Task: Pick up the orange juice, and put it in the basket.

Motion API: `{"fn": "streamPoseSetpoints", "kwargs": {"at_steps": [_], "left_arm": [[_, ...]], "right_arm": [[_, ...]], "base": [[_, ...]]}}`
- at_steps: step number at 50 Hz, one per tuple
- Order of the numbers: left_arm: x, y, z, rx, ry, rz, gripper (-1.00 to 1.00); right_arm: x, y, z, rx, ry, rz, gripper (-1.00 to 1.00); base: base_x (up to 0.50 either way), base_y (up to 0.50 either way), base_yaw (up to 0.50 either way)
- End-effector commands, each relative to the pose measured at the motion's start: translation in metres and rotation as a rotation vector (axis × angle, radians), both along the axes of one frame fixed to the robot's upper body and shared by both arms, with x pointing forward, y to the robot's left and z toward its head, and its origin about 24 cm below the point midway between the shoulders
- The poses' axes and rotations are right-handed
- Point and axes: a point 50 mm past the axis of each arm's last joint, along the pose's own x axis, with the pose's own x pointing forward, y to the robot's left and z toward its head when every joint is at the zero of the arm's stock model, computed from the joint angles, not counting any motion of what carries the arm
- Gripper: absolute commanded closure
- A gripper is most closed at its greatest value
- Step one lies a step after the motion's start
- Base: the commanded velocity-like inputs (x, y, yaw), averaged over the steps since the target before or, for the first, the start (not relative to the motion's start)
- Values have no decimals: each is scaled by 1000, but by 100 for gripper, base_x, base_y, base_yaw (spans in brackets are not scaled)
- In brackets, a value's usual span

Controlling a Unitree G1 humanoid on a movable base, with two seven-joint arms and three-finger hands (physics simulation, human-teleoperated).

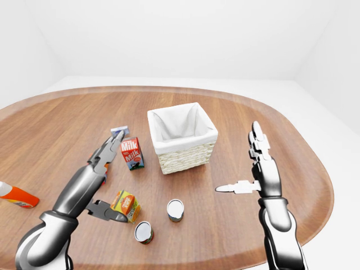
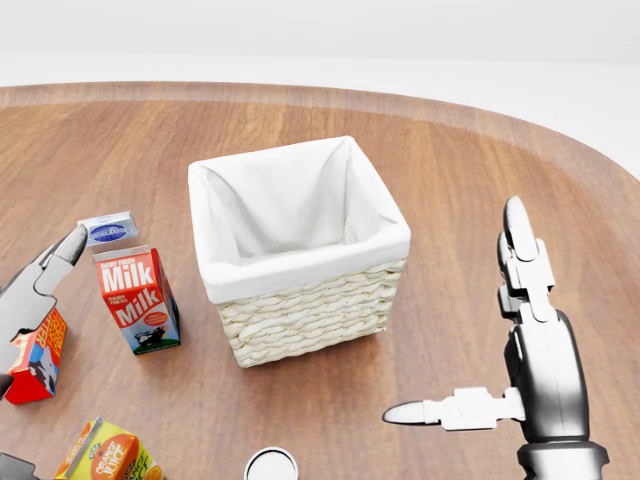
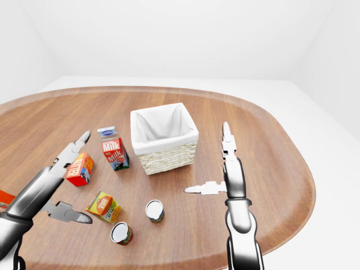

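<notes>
My left hand is open, fingers stretched out and thumb low. My right hand is open too, fingers pointing up, thumb pointing left.

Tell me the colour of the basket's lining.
White cloth lining inside a pale woven basket, clearest in the head view.

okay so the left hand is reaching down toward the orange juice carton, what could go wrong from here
1. The orange juice carton lies tilted close to the left hand's thumb, so a poorly centred grip could push it away instead of gripping it.
2. The two cans sit just right of it in the right-eye view; a nudge could roll them.
3. The milk carton stands upright between the juice and the basket, and a low carry might knock it over.
</notes>
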Motion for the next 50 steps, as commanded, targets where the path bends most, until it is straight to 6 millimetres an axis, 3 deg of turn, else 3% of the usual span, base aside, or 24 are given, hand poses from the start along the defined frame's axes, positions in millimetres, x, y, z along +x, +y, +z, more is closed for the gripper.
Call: {"fn": "streamPoseSetpoints", "kwargs": {"at_steps": [1,11,23,29,50], "left_arm": [[2,2,-14,-7,69,21,-100],[9,13,-54,21,263,85,-100],[8,22,-81,65,397,132,-100],[18,38,-98,193,502,202,-100],[24,42,-104,342,560,219,-100]], "right_arm": [[0,-2,1,6,-4,-4,-100],[1,-2,-1,9,3,-8,-100],[0,0,-3,6,11,-4,-100],[1,0,-5,8,19,-3,-100],[0,1,-5,10,19,0,-100]], "base": [[0,0,0],[0,0,0],[0,0,0],[0,0,0],[0,0,0]]}}
